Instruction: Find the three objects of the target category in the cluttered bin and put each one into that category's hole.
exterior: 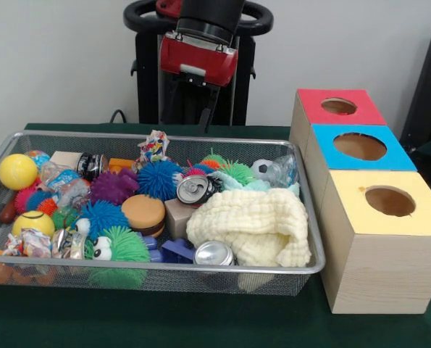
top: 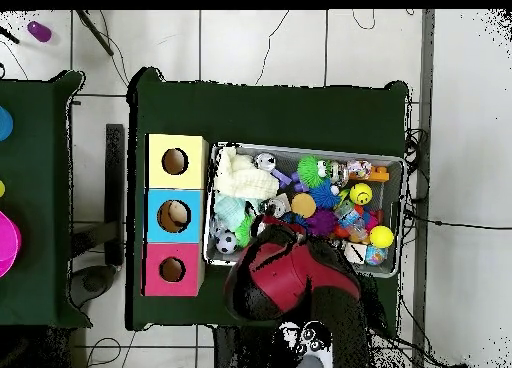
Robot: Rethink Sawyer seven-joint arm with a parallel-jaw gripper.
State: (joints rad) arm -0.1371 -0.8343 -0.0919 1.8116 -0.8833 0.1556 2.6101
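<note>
Overhead view: dark green table [top: 270,109], white tiled floor [top: 465,104]; end effector open, holding nothing.

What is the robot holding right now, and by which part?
Nothing: the pincer itself is open and empty above the mesh bin's far edge.

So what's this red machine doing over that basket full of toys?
The red and black robot arm hangs over the far edge of the wide silver wire-mesh tray, which is packed with spiky rubber balls, drink cans and a cream knitted cloth. Beside it stands a pale wooden box with red, blue and yellow holes. The arm holds nothing that I can see; its gripper is open.
</note>
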